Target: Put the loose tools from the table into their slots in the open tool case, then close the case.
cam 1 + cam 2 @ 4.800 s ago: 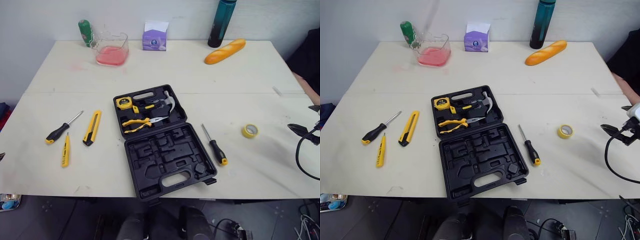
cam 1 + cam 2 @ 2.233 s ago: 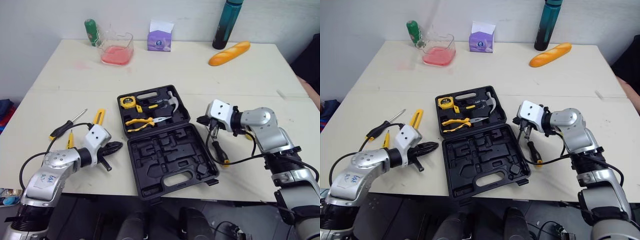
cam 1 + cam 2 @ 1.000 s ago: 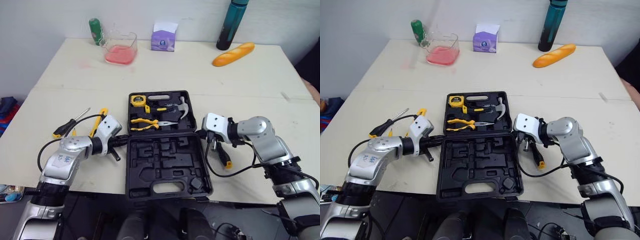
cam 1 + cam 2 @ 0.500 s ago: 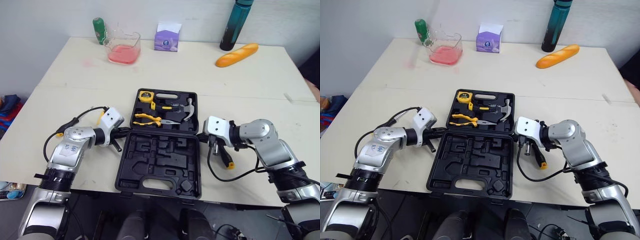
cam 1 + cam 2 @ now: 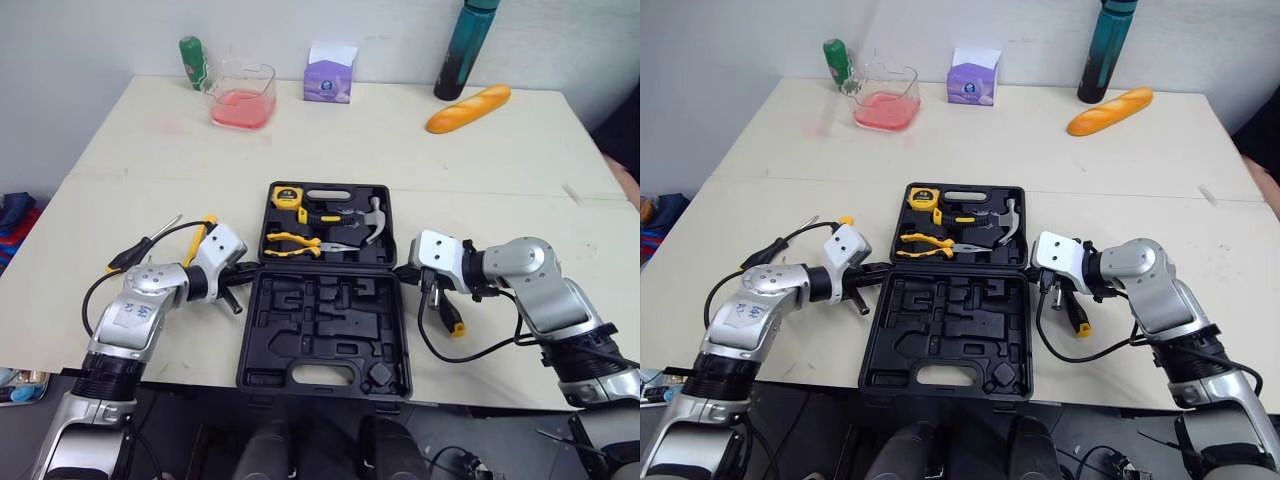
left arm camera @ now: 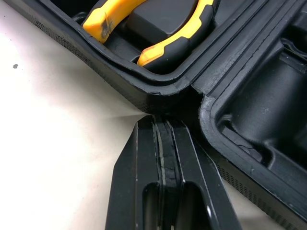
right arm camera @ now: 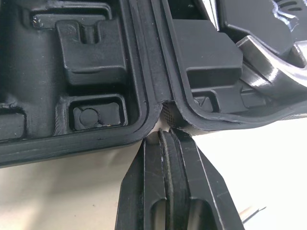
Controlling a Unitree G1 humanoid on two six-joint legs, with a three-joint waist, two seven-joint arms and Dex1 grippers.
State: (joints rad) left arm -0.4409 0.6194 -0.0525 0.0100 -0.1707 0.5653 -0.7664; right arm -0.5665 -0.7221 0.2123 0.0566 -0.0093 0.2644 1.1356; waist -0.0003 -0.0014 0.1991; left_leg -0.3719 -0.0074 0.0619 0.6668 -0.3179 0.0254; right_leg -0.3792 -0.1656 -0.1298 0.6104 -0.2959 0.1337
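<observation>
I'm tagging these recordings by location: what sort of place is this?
Probably an indoor lab or office test setup rather than a workshop: one plain pale table holds an unrelated mix, an open tool case, a bread loaf and a tissue box.

Small green bottle (image 5: pixel 191 62) far left at the back, clear square plastic container holding pink liquid (image 5: pixel 241 97) just beside it, purple tissue box with white paper (image 5: pixel 331 76) mid-back, tall teal bottle (image 5: pixel 459 50) standing upright, golden baguette (image 5: pixel 468 107) lying slantwise near it.
</observation>
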